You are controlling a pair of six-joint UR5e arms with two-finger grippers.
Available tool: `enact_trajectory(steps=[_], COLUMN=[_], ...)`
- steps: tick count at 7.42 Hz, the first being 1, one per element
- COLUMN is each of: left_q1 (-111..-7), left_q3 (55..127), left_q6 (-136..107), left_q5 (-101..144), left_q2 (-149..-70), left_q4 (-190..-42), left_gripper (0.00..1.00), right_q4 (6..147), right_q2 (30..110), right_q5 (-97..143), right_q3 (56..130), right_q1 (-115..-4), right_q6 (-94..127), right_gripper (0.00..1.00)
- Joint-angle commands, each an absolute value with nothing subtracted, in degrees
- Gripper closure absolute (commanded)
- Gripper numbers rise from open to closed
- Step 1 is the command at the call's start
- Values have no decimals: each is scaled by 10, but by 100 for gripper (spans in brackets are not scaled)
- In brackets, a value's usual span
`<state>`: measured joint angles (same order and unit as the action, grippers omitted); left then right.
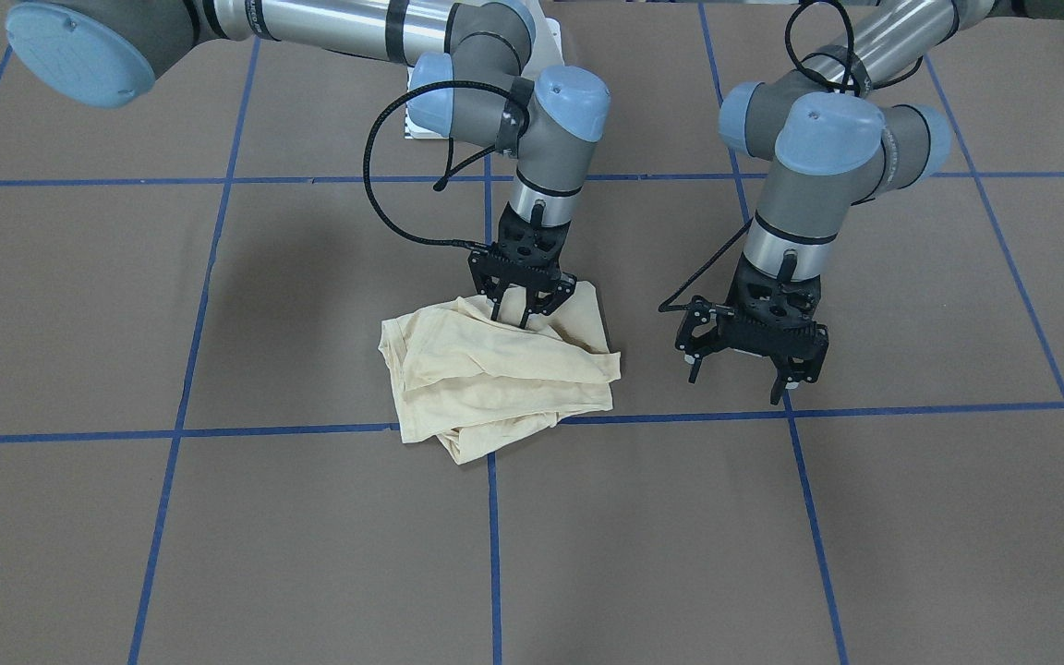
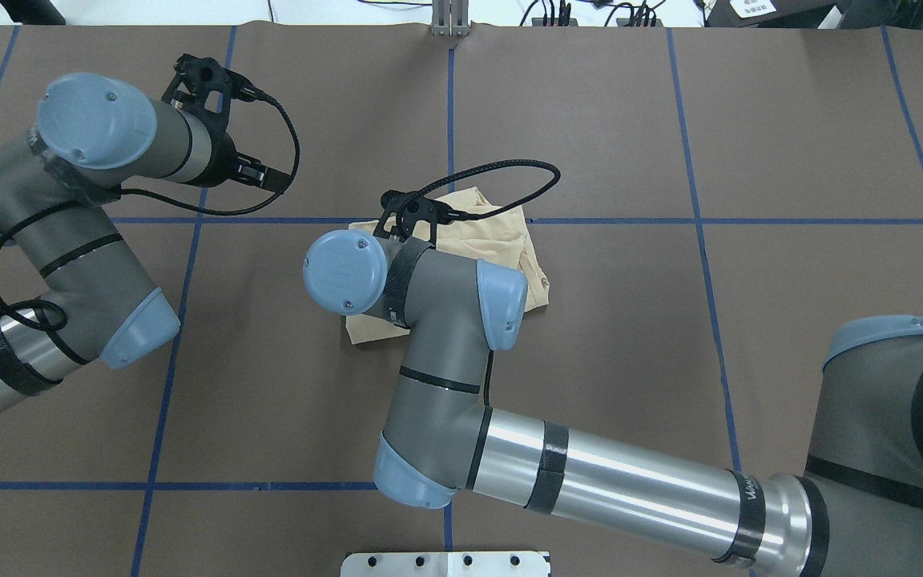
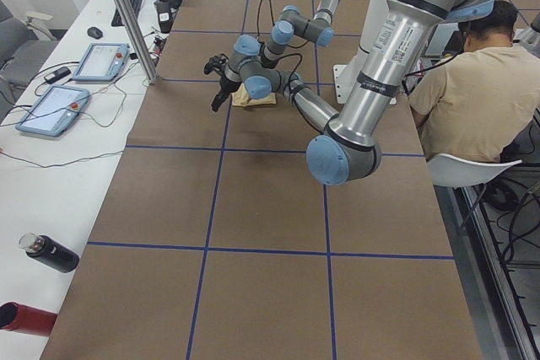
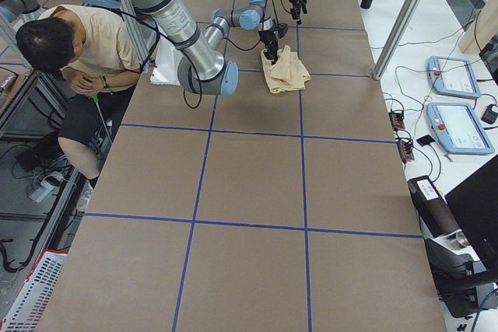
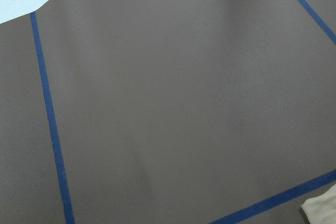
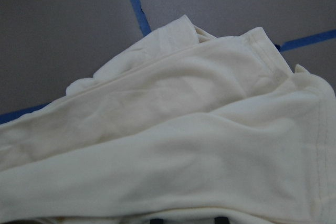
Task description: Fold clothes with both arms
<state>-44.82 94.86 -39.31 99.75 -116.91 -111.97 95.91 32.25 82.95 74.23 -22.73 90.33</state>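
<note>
The pale cream-yellow shirt (image 1: pixel 495 379) lies crumpled in a rough folded heap at the table's middle; its print and neck label are hidden. My right gripper (image 1: pixel 521 314) points down at the heap's robot-side edge and is closing on a raised fold of the fabric. In the overhead view the right wrist covers much of the shirt (image 2: pixel 497 232). The right wrist view is filled with shirt folds (image 6: pixel 173 145). My left gripper (image 1: pixel 741 379) is open and empty, just above the bare table beside the shirt. A shirt corner (image 5: pixel 323 209) shows in the left wrist view.
Brown table cover with blue tape grid lines (image 1: pixel 492 536). The white pedestal base (image 2: pixel 445 562) stands at the robot's edge. A seated operator (image 3: pixel 472 115) is beside the base. Teach pendants (image 3: pixel 101 61) and bottles (image 3: pixel 51 252) lie on a side bench.
</note>
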Motion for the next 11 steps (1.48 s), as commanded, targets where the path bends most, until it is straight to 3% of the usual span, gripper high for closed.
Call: enact_trajectory(steps=[1,4,5,6,7,9,11], left_q1=[-448,-448,-448,-448,-448,-448,-448], left_q3=[949,950,950,951,951,951,951], left_q6=[-394,-394,-394,-394,-394,-394,-394], left_q5=[998,998,998,998,998,998,998], left_q2=[-1169,-1168,-1168,-1168,-1168,-1167,-1167], left_q4=[-1120,-1120,-1120,-1120,-1120,-1120,-1120], left_gripper=[0,0,0,0,0,0,0], right_q4=[886,823,816,817,833,924,964], right_q2=[323,321,311,294,286,287,302], right_q5=[829,834,846,858,883,882,863], right_q3=[690,657,657,658,664,717,720], right_q1=[-265,-350,-365,-366,-360,-308,-266], right_q6=[867,782,768,771,785,847,880], right_gripper=[56,61,48,24,19,19,23])
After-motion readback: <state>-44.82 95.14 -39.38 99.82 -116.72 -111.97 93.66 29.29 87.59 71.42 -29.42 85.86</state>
